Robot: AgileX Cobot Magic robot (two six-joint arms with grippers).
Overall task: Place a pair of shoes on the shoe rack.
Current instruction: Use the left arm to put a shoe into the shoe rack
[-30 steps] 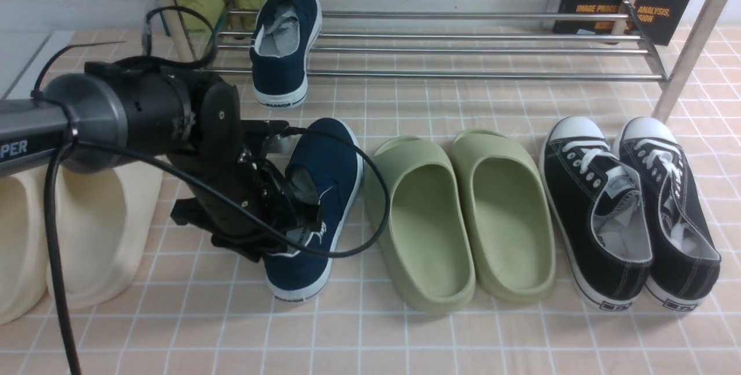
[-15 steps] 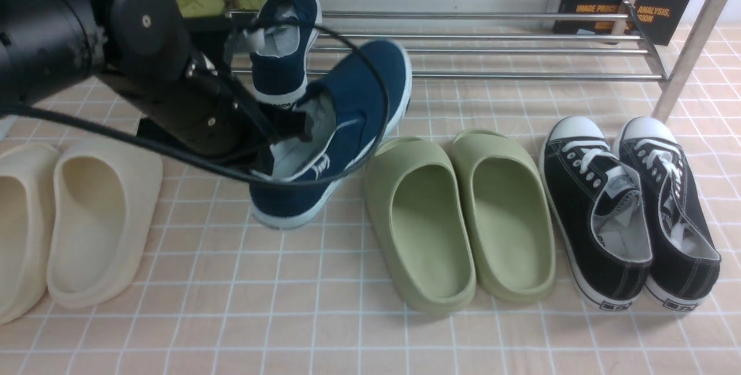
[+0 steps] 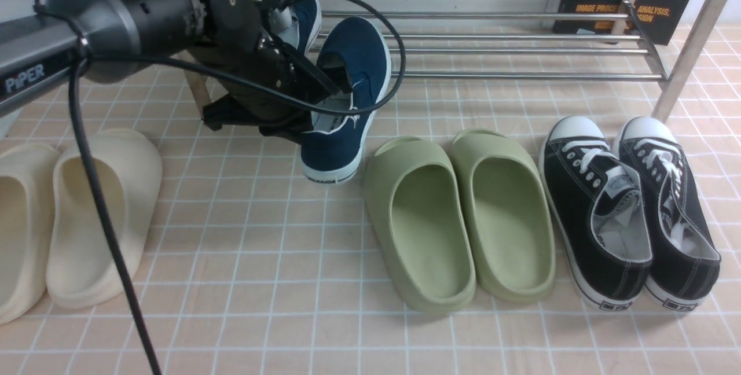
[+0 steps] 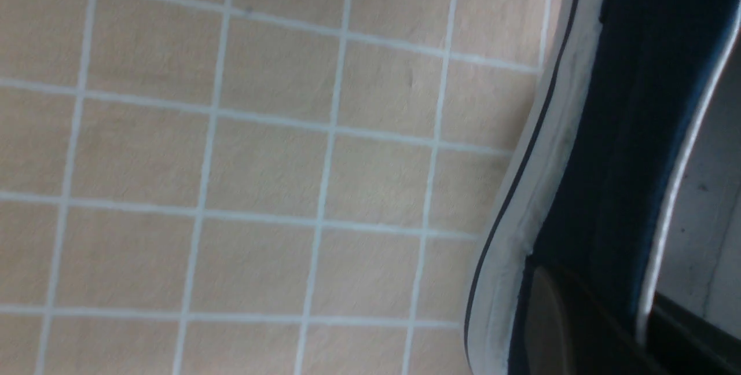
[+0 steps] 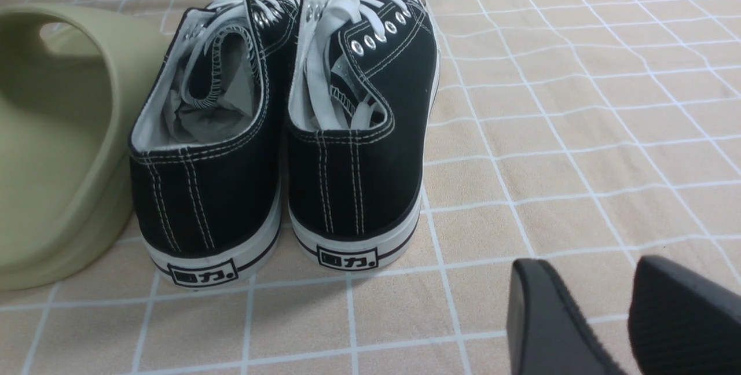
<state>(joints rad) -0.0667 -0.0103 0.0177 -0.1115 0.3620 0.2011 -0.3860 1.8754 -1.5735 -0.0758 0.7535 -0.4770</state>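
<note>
Upper left, the black left gripper [image 3: 338, 90] pinches the collar edge of a navy canvas slip-on sneaker [image 3: 354, 54]; the chrome-steel shoe rack [image 3: 509, 76] has open bars to its right. Lower right, the right gripper [image 5: 602, 305] gapes.

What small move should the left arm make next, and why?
Probably carry the navy-blue canvas shoe forward onto the shiny chrome shoe rack: the left gripper holds it with the heel short of the bars, and the matching shoe already sits there.
</note>
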